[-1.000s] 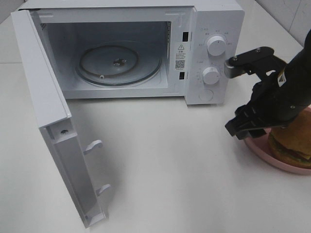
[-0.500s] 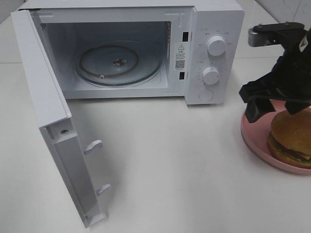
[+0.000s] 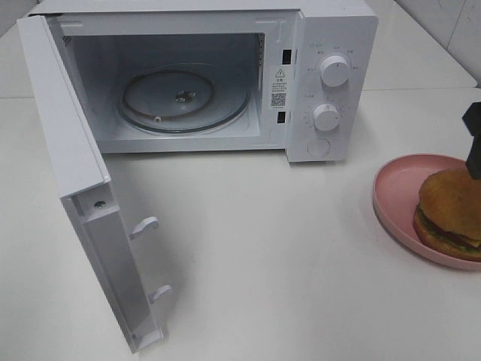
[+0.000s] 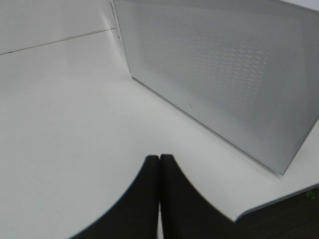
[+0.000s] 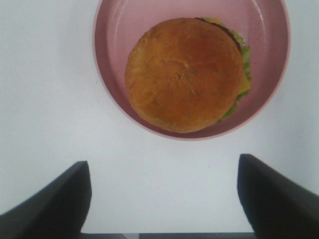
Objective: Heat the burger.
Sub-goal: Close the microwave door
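With its door (image 3: 83,218) swung wide to admit the burger (image 5: 185,74), the microwave (image 3: 316,83) waits; right gripper (image 5: 162,199) spread empty above the plate (image 5: 112,30), left gripper (image 4: 159,199) closed.

Golden-brown burger (image 5: 187,74), pink plate (image 5: 112,59), white microwave (image 3: 331,30), white table (image 3: 263,263), black fingers (image 5: 269,199)

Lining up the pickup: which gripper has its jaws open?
The right gripper, jaws spread wide above the burger. The left gripper has its fingers pressed together.

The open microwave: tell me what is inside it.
Inside the microwave lies only a round glass turntable on the cavity floor. The burger sits outside on the pink plate. The door hides the cavity's near-left corner.
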`<action>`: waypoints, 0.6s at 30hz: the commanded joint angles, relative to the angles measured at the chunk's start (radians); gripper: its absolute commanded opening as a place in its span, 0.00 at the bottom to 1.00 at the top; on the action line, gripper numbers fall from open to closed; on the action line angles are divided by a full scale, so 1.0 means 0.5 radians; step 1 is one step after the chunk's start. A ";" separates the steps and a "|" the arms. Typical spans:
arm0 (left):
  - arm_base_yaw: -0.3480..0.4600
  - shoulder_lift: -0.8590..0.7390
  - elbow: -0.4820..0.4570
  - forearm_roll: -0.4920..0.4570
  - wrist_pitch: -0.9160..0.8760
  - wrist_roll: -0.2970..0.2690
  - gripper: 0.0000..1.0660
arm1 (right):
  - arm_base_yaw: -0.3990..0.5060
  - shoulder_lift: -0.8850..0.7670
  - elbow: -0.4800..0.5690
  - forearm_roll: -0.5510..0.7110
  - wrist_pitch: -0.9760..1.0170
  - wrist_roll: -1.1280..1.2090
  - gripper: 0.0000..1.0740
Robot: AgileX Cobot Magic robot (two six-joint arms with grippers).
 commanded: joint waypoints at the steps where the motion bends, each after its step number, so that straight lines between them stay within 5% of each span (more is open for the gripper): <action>1: 0.010 -0.040 0.006 -0.012 -0.030 -0.006 0.00 | -0.010 -0.146 0.054 -0.006 0.044 -0.018 0.71; 18: 0.010 -0.040 0.006 -0.012 -0.030 -0.006 0.00 | -0.010 -1.490 0.794 0.056 0.176 -0.026 0.71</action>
